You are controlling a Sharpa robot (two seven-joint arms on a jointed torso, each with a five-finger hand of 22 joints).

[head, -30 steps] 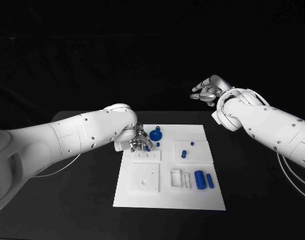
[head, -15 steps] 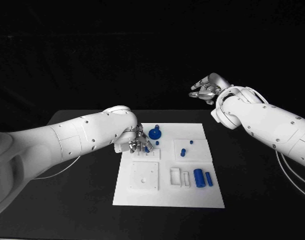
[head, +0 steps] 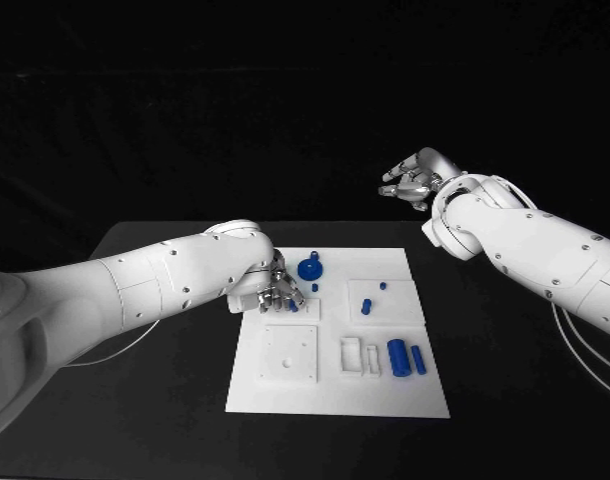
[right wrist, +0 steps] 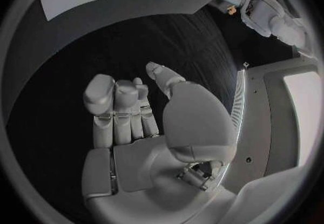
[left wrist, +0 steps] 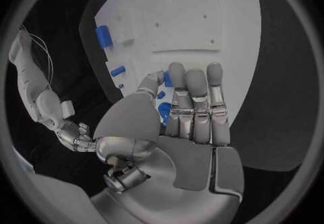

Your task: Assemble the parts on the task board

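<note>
Black table [head: 147,390] under the white board, dark backdrop behind

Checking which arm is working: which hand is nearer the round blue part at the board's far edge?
Left. The left hand sits just beside the round blue part; the right hand hangs raised beyond the board.

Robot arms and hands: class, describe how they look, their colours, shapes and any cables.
Both arms have smooth, rounded white shells dotted with small dark screws. The left hand and right hand are silver metal with jointed fingers and grey pads. Thin pale cables trail beside the right arm.
</note>
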